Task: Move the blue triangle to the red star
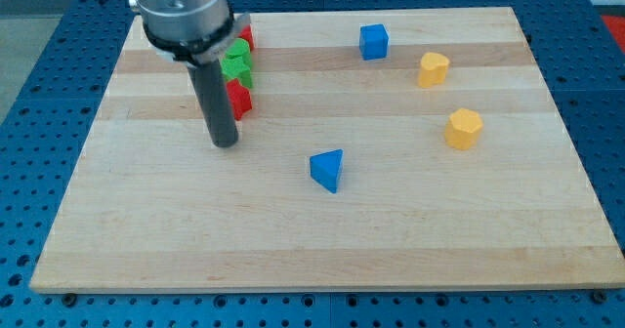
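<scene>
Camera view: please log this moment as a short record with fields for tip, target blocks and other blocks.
tip: my tip on the board, left of the blue triangle, apart from it
red blocks: one beside the rod, another above; shapes unclear
two green blocks: between the reds
others: blue cube, two yellow blocks

The triangle lies at four o'clock of the tip; the star sits just beside the tip, at one o'clock.

Pale striped-grain wood bench on blue perforated base; blue triangle, blue cube, two yellow blocks, two green blocks, red blocks, dark rod
</scene>
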{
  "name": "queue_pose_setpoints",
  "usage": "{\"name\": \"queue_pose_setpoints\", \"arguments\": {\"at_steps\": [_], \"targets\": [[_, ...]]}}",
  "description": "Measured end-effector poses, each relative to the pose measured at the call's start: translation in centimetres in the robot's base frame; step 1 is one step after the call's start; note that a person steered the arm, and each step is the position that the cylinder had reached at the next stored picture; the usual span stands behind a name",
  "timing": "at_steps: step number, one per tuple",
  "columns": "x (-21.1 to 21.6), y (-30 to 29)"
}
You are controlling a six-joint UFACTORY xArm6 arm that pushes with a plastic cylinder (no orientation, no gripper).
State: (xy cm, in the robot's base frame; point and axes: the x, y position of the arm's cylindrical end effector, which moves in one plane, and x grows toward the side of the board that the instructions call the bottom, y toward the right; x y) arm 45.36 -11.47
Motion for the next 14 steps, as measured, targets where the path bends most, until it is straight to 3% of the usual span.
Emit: {"name": "queue_pose_setpoints", "arguments": {"at_steps": [2,3,4,6,10,14], "targets": [[-1.9,10.1],[-0.4,15.3],[4.6,15.8],[5.4,11.7],[0.4,3.2],[-1.0,1.7]]}}
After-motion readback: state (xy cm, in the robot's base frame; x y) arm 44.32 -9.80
